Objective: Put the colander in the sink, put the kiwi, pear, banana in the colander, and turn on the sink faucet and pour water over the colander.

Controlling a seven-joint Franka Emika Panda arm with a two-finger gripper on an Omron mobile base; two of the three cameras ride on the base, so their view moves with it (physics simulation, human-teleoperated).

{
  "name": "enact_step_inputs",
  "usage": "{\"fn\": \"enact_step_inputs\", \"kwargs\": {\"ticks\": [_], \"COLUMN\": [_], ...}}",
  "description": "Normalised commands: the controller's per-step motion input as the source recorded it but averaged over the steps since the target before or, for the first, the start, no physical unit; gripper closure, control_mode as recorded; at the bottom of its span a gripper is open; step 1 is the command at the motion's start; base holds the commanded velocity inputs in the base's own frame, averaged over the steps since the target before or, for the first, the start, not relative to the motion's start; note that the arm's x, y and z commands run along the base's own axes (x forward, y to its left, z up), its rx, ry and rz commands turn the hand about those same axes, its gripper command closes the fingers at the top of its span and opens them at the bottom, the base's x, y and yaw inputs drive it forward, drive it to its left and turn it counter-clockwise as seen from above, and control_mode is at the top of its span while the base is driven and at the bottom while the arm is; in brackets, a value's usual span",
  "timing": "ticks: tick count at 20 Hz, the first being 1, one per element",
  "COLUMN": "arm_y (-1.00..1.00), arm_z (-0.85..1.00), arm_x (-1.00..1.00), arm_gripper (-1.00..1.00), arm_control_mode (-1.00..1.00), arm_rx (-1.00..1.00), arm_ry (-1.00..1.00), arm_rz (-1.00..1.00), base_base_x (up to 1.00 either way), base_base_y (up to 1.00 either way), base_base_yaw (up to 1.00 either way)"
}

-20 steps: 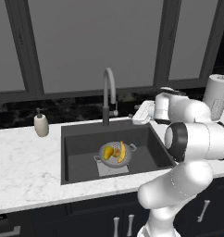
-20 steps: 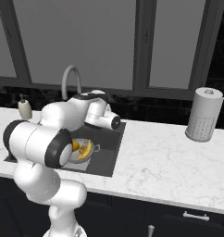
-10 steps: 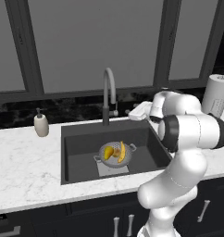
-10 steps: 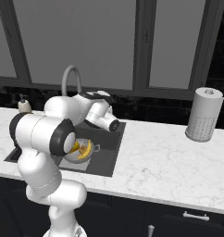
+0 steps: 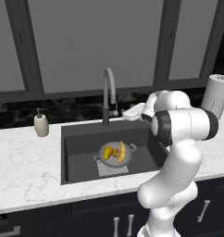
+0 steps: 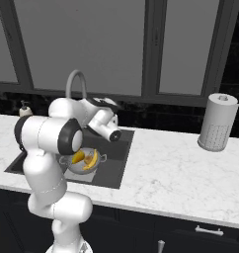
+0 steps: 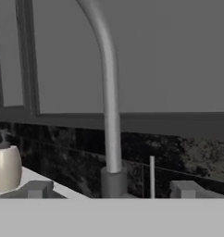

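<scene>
Behind sink (image 5: 77, 139), arm holds spread fingers (image 7: 37, 189) level facing sink faucet (image 7: 109, 115).

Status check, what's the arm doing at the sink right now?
Tool open, empty, facing the sink faucet. Colander in sink, banana and other fruit inside. No water running. Nothing in the way.
</scene>
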Motion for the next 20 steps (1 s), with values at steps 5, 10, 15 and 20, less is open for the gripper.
{"fn": "enact_step_inputs", "kwargs": {"ticks": [5, 10, 15, 20], "arm_y": [0.18, 0.14, 0.0, -0.01], "arm_z": [0.0, -0.13, -0.27, -0.23], "arm_x": [0.27, 0.31, 0.42, 0.4], "arm_gripper": [-1.0, -1.0, -1.0, -1.0], "arm_control_mode": [-1.0, -1.0, -1.0, -1.0], "arm_rx": [0.0, 0.0, 0.01, 0.05], "arm_ry": [0.0, 0.0, 0.04, 0.01], "arm_rz": [-0.07, -0.04, -0.02, -0.03], "base_base_x": [0.0, 0.0, 0.0, 0.0], "base_base_y": [0.0, 0.0, 0.0, 0.0], "base_base_yaw": [0.0, 0.0, 0.0, 0.0]}}
